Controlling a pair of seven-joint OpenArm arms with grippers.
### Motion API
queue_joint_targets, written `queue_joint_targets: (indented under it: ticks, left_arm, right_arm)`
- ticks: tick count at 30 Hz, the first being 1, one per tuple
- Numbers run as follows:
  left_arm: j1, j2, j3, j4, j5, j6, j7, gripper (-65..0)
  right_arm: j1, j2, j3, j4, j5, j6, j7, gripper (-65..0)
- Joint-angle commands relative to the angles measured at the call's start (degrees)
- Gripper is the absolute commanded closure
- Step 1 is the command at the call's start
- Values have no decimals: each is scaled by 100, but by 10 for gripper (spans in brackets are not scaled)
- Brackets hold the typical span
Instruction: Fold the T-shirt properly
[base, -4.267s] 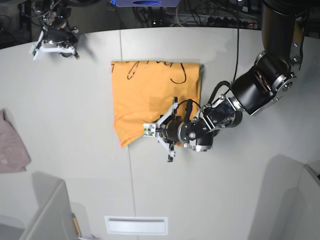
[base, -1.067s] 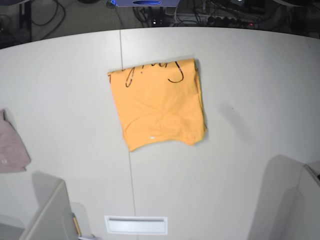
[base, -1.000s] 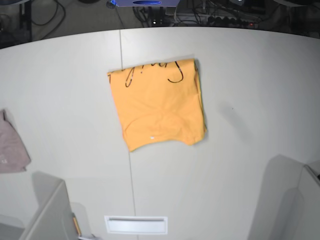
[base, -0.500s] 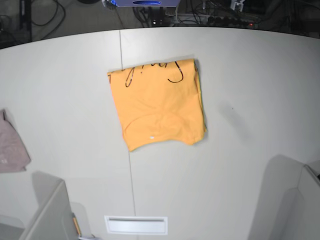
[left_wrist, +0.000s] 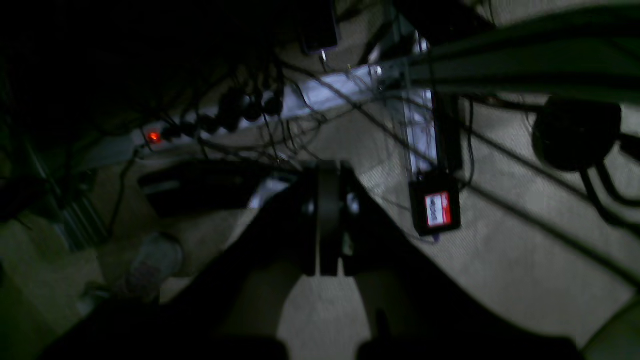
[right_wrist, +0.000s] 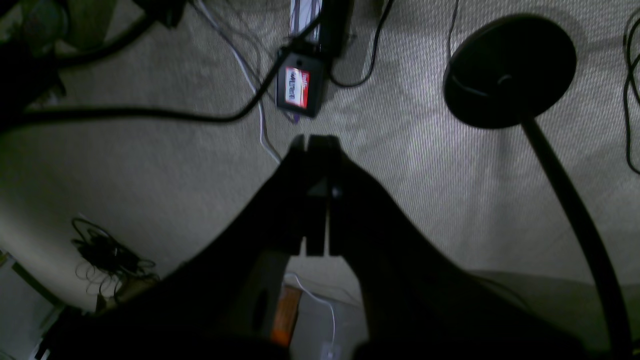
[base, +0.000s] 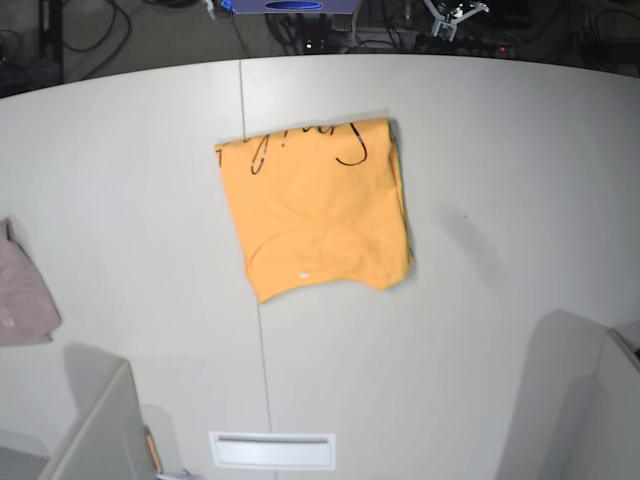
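Note:
The orange-yellow T-shirt (base: 315, 210) lies folded into a rough rectangle at the middle of the white table (base: 520, 180), black script along its far edge. Neither arm is over the table. A small white piece of a gripper (base: 452, 14) peeks in beyond the far edge, on the right. In the left wrist view my left gripper (left_wrist: 327, 175) is shut and empty, hanging over a dark floor with cables. In the right wrist view my right gripper (right_wrist: 316, 145) is also shut with nothing in it, over beige carpet.
A pale pink-grey cloth (base: 22, 295) lies at the table's left edge. A slot (base: 272, 450) sits near the front edge, with grey panels at both front corners. On the floor are a power strip (left_wrist: 152, 135), a black adapter (right_wrist: 299, 87) and a round black stand base (right_wrist: 510, 70).
Some seconds ago the left arm reached over the shirt's near edge; both arms have since left the table. Over the last second the shirt lies still, and a white gripper piece past the far edge moved further into view.

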Motion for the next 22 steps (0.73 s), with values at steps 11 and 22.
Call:
queue_joint_targets:
  ticks: [11, 22]
  left_arm:
    - [-39, -65, -9, -14, 5, 0, -2, 0]
    - [-92, -38, -9, -23, 5, 0, -2, 0]
  right_arm:
    - [-53, -23, -22, -10, -12, 38, 25, 0]
    - [-35, -67, -31, -10, -12, 38, 25, 0]
